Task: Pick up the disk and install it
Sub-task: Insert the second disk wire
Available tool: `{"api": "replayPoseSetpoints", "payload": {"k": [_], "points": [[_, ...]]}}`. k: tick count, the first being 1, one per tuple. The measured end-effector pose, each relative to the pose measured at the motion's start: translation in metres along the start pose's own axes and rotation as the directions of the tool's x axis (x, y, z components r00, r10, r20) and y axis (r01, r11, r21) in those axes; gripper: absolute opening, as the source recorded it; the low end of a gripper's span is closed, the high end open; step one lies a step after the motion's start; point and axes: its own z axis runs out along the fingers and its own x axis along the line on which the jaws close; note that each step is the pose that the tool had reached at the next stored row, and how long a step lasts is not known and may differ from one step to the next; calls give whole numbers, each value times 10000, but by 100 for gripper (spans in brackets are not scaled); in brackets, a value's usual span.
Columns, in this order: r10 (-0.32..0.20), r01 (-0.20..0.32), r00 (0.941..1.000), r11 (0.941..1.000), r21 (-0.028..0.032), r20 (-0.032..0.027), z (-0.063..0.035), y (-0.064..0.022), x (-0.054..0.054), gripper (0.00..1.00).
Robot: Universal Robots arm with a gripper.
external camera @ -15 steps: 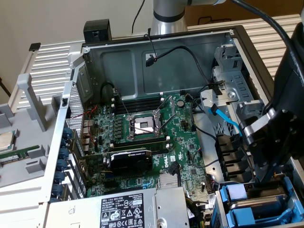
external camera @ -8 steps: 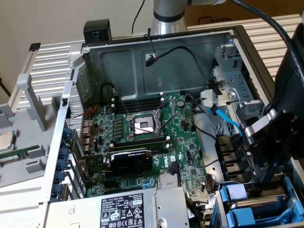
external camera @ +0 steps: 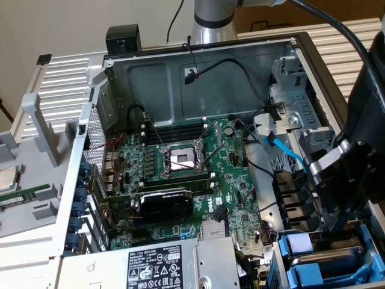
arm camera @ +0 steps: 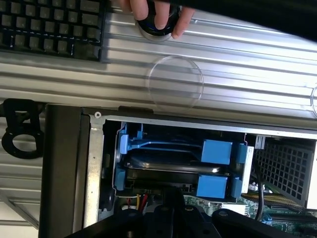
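The arm [external camera: 212, 18] rises as a smooth silver-grey metal tube with a dark ring band around it; a thick black cable [external camera: 355, 36] curves down toward the wrist; the wrist housing [external camera: 355, 162] is bulky matte black with rounded blocks and one silver-rimmed round joint; in the wrist view the gripper [arm camera: 171, 208] shows black, angular, glossy-edged parts.
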Motion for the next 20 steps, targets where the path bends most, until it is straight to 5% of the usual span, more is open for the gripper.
{"api": "replayPoseSetpoints", "payload": {"k": [20], "points": [[0,0,10000,10000,-3,1,40,2,3,11]]}}
